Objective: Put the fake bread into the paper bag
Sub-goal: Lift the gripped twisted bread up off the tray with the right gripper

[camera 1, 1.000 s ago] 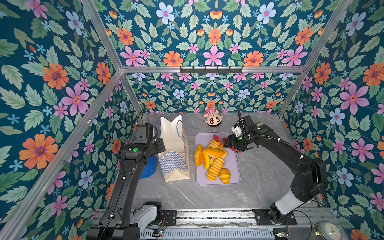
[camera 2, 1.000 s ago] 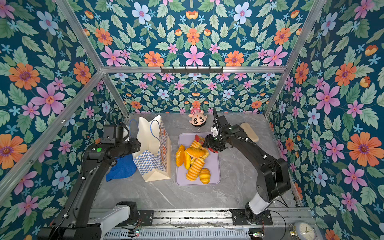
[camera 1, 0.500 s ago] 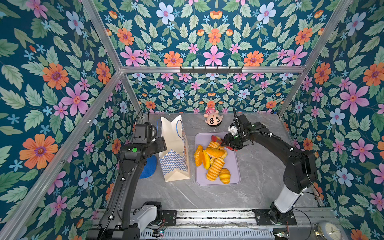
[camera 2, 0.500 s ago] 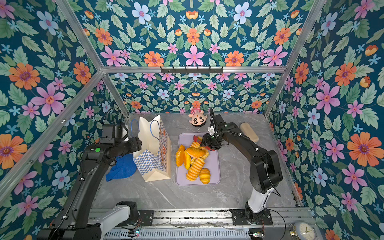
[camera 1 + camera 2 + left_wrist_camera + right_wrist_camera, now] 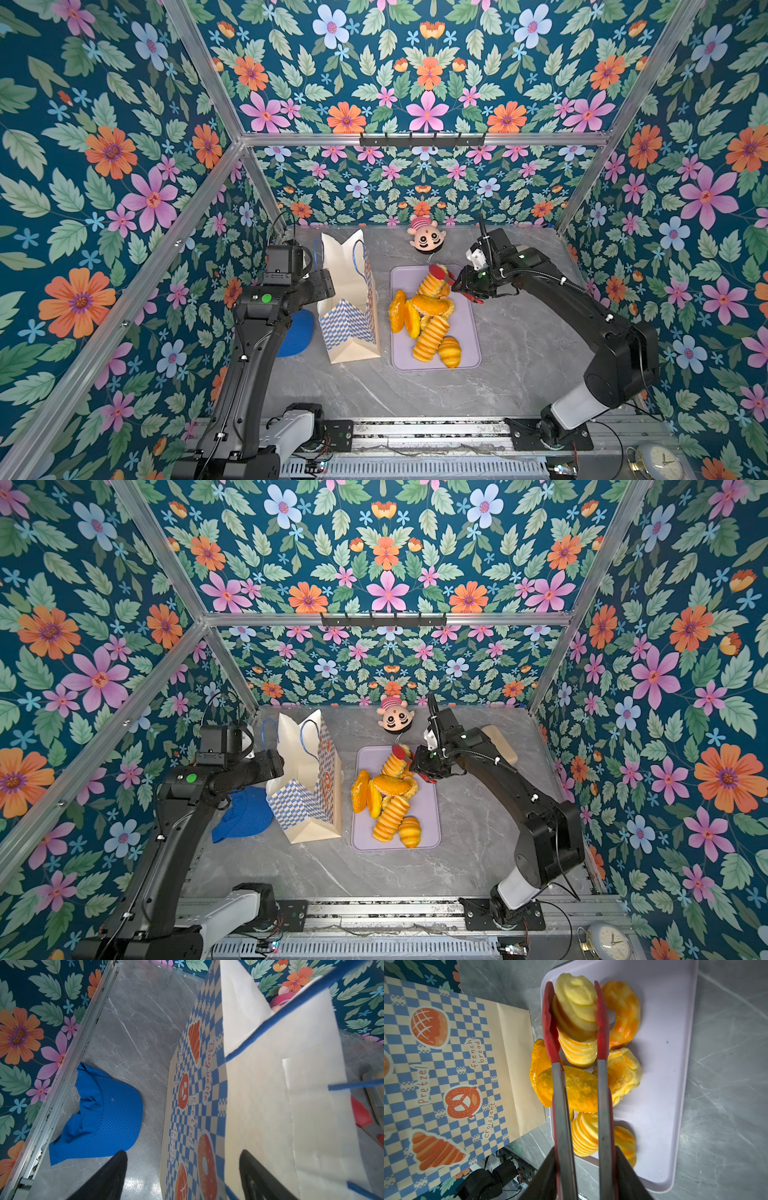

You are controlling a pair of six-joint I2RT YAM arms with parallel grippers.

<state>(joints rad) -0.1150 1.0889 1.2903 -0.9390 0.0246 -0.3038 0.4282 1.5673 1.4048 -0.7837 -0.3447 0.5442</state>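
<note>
Bench (image 5: pixel 519 374): paper bag (image 5: pixel 349 307) upright, mouth open, just left of the tray (image 5: pixel 467 328). Bread (image 5: pixel 428 316) piled on the tray. Left tool (image 5: pixel 182 1153) at the bag's rim, fingers wide apart, one on either side of the bag's wall. Right tool (image 5: pixel 584 1159) clamped on tongs (image 5: pixel 560 1105). The red tips pinch a ridged loaf (image 5: pixel 577 1014) at the tray's far end. Can't tell if it's lifted.
</note>
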